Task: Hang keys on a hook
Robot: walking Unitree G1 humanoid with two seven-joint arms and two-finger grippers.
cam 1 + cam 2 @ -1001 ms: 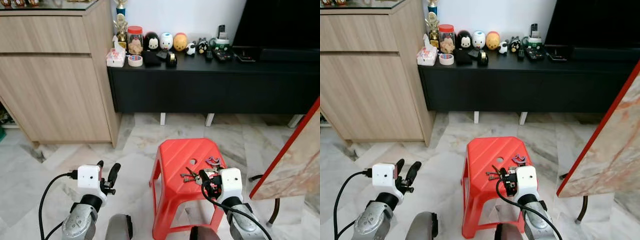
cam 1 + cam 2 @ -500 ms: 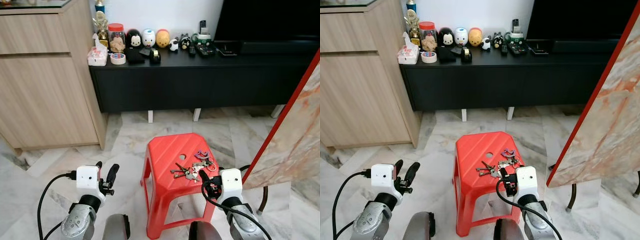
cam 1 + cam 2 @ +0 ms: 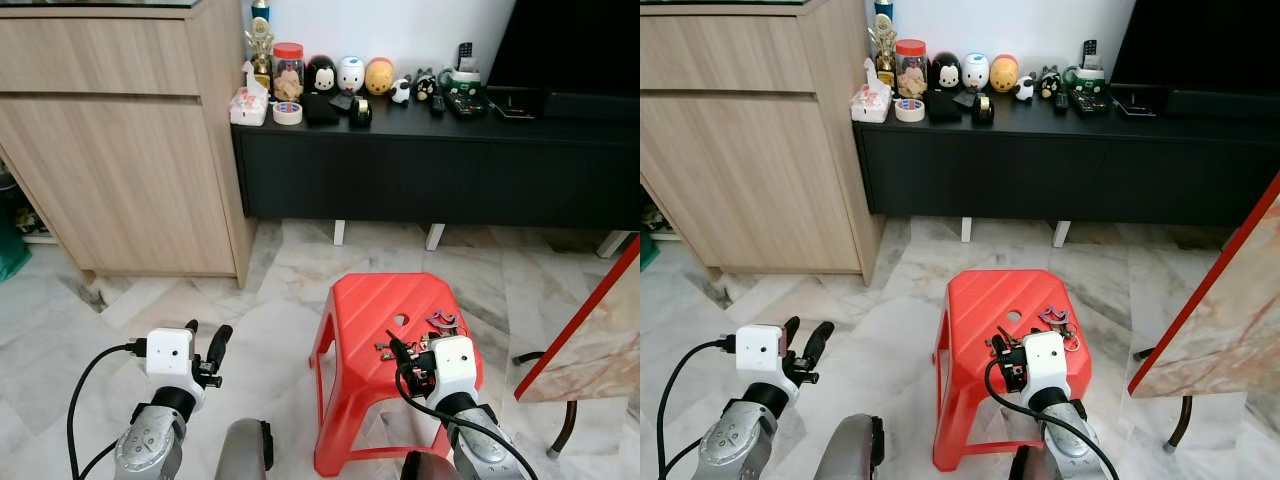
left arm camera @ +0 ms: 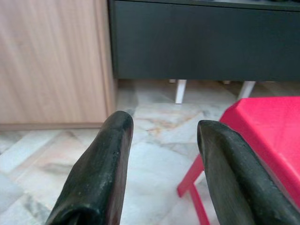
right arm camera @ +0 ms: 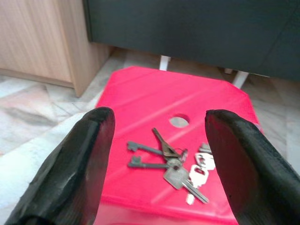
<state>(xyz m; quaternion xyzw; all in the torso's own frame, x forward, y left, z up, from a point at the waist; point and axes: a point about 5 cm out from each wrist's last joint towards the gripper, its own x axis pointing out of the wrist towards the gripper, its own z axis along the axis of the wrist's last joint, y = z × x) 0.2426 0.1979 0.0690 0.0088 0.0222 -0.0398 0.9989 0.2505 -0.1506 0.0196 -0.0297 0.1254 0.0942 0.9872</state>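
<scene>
Nearest the camera, the left claw (image 3: 205, 342) hovers over the marble floor (image 3: 130, 310) to the left of the stool, its two black fingers (image 4: 96, 173) spread apart with nothing between them; through its wrist view a corner of the red plastic stool (image 4: 262, 126) shows just beyond. The right claw (image 5: 159, 154) is held low over the near edge of the red plastic stool (image 3: 365, 310), its fingers (image 5: 70, 164) standing wide apart and gripping nothing. Just ahead of it, the bunch of keys (image 5: 173, 161) lies flat on the stool's seat, near the front right part and beside the round hole (image 5: 179, 121) in the middle of the seat; several dark old-style keys fan out to one side and lighter ones with pale heads to the other, joined at a ring. To the right of the stool a marble-patterned panel with a red edge (image 3: 600, 340) leans at an angle. Farther back stands a light wooden cabinet (image 3: 130, 150) on the left, and beside it a long black low cabinet (image 3: 430, 165) whose top carries a tissue pack (image 3: 247, 105), a roll of tape (image 3: 288, 113), a jar with a red lid (image 3: 289, 67), small round character figurines (image 3: 350, 75) and remote controls (image 3: 467, 100), with a dark television (image 3: 575, 50) at the far right
</scene>
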